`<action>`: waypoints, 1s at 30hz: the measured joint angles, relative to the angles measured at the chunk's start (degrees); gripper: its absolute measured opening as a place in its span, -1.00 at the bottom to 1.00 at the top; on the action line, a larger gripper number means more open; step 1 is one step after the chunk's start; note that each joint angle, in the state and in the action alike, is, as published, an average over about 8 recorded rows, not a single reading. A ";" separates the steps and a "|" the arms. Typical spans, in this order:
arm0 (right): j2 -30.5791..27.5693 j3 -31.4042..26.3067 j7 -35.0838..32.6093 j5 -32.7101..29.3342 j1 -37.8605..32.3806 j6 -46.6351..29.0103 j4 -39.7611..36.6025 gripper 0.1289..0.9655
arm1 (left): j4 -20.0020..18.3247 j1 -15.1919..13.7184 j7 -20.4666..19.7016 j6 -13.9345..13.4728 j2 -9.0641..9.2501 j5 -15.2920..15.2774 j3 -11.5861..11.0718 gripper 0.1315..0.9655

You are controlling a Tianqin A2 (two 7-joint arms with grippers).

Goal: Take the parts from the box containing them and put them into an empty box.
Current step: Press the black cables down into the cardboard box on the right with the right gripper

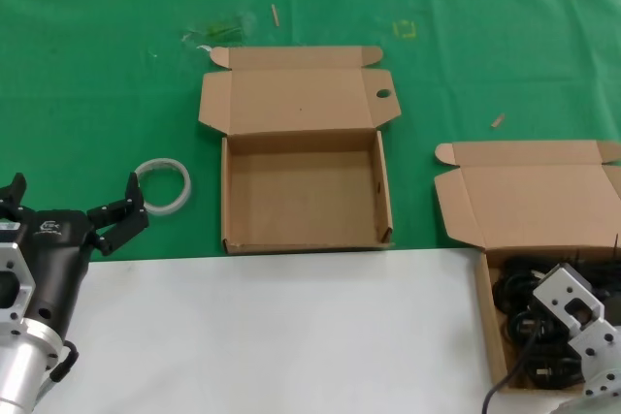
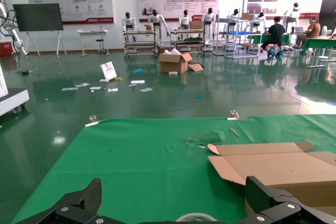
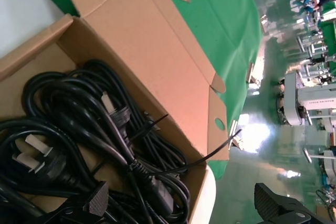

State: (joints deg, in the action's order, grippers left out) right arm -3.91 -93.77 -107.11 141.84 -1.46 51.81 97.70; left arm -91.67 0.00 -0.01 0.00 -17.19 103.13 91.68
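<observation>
The empty box [image 1: 301,191] lies open in the middle of the green mat, its lid [image 1: 296,99] folded back with a round hole near one corner. The box containing the parts [image 1: 482,288] sits at the front right; its walls and lid [image 3: 157,61] fill the right wrist view. Black coiled cables with plugs [image 3: 94,129] lie bundled inside it and also show beside my right arm [image 1: 572,312] as dark cables [image 1: 514,293]. My right gripper [image 3: 182,203] is open low over that box, one finger over the cables and the other outside the side wall. My left gripper [image 1: 73,199] stays open at the front left, holding nothing.
A white translucent ring [image 1: 184,184] lies on the mat just beyond my left gripper, and its ring edge [image 2: 195,217] shows between the fingers. Small scraps [image 1: 215,31] lie at the back. A white table surface [image 1: 272,336] spans the front.
</observation>
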 joint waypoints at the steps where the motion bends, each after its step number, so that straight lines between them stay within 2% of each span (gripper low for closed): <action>1: 0.00 0.07 -0.17 0.04 -0.10 -0.13 -0.35 1.00 | 0.00 0.00 0.00 0.00 0.00 0.00 0.00 1.00; 19: 0.00 0.91 -1.22 0.64 -2.07 -2.09 -4.43 1.00 | 0.00 0.00 0.00 0.00 0.00 0.00 0.00 1.00; 30: 0.00 1.35 -1.76 1.06 -2.43 -3.18 -5.83 0.89 | 0.00 0.00 0.00 0.00 0.00 0.00 0.00 1.00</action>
State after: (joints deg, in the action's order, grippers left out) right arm -3.91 -92.42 -108.87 142.90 -3.90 48.63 91.87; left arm -91.67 0.00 -0.01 0.00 -17.19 103.12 91.68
